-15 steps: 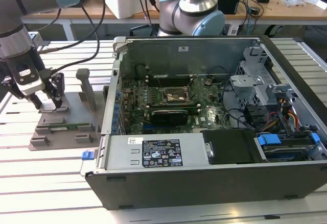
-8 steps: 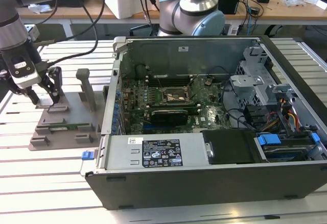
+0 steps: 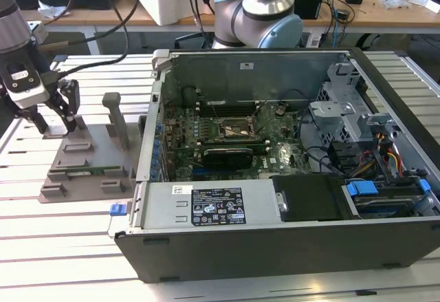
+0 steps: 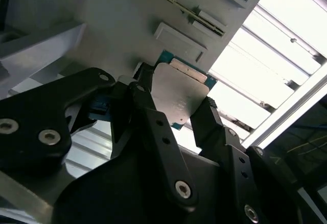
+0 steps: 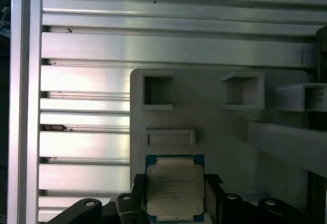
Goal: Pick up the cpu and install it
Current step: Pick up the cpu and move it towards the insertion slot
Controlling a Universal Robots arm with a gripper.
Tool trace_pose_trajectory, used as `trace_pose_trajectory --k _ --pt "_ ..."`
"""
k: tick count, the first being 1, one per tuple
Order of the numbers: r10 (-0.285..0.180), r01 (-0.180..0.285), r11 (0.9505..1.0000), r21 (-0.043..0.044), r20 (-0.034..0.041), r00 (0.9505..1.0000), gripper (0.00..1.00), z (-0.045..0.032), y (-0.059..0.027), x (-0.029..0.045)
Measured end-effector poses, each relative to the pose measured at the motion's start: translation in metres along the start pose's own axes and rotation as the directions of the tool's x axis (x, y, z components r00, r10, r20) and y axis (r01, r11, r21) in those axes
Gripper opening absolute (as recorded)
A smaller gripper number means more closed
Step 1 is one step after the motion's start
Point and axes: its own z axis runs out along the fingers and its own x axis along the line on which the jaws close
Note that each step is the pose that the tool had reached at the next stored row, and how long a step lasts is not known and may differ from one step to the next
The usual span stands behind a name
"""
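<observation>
While two black fingers (image 4: 148, 112) pinch the one cpu (image 4: 179, 94) by its edges, the single gripper (image 3: 55, 120) points down over the grey holder (image 3: 89, 159).

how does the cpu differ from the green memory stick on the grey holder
The cpu is a square with a silver-grey top; the memory stick is long, narrow and green. The cpu sits between the fingers of the hand; the memory stick lies apart from it. Both are at the grey holder, outside the computer case.
</observation>
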Motion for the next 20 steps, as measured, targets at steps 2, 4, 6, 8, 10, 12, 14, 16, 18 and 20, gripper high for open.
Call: trace_pose_trajectory --k 2,4,6,8,10,12,14,16,18,20 --pt "0.000 0.000 1.0000 -0.0001 0.0000 1.0000 0.54 -0.0069 -0.0001 -0.0002" --pt "0.000 0.000 1.0000 0.0001 -0.0001 1.0000 0.54 -0.0109 -0.0001 -0.0003" --pt "0.000 0.000 1.0000 0.0000 0.0000 1.0000 0.54 -0.0162 -0.0002 -0.0004" --pt "0.000 0.000 1.0000 0.0000 0.0000 1.0000 0.54 -0.0204 -0.0002 -0.0005" --pt "0.000 0.000 1.0000 0.0000 -0.0001 1.0000 0.54 -0.0377 -0.0004 -0.0010" --pt "0.000 0.000 1.0000 -0.0005 0.0000 1.0000 0.54 -0.0573 -0.0006 -0.0015" --pt "0.000 0.000 0.9999 -0.0143 0.0004 1.0000 0.54 -0.0900 -0.0009 -0.0023" --pt "0.001 0.000 0.9998 -0.0199 0.0008 1.0000 0.54 -0.1122 -0.0012 -0.0030" --pt "0.001 -0.001 0.9998 -0.0200 0.0006 1.0000 0.54 -0.1123 -0.0012 -0.0030" --pt "0.000 0.000 0.9998 -0.0199 0.0006 1.0000 0.54 -0.1122 -0.0013 -0.0075"
